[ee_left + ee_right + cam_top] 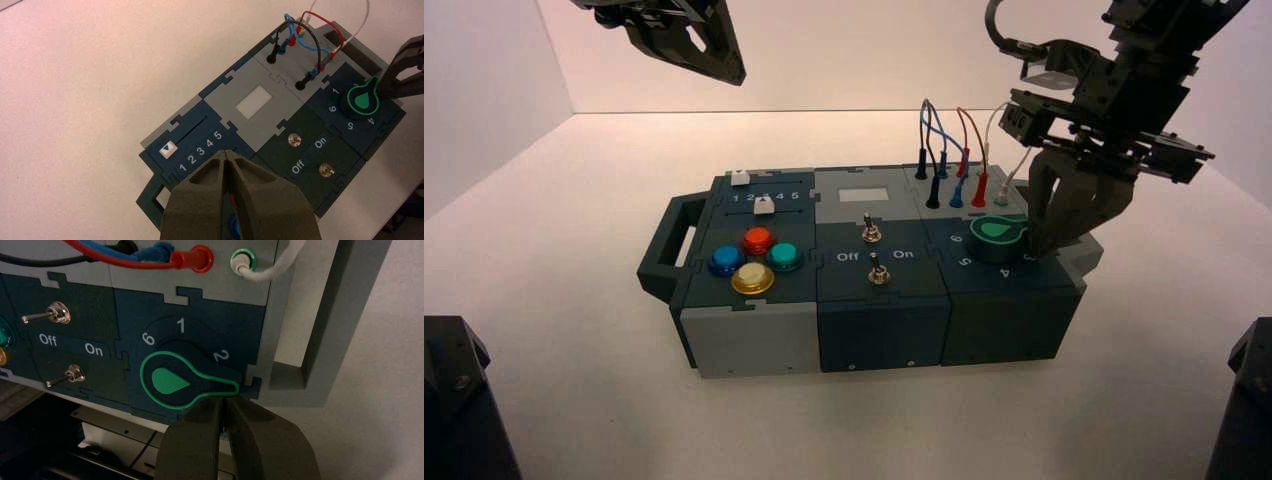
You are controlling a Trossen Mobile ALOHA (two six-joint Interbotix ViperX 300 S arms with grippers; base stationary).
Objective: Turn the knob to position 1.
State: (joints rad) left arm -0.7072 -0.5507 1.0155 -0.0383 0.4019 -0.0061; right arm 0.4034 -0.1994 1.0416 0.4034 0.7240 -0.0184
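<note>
Checking status: you're mid-task, pointer not on 1 yet
Knob location: knob (187,381) sits on the dark block at the box's (754,350) right end, just in front of the wire jacks (954,190)
Knob state: right wrist view shows the pointer arm aimed past the 2, away from the 1; dial reads 6, 1, 2 on that side
Right gripper: right gripper (223,402) is at the pointer tip, jaws closed together, nothing between them; fingertips touching or just beside the tip, can't tell which
Left gripper: left gripper (226,159) hangs high over the slider end, jaws pinched together, empty, idle
Done: you've got the right gripper at the pointer arm
Left: my read, sweep the pointer back past 2 up to 1, then back off
Risk: closed tips could slip off the tapered arm mid-push
</note>
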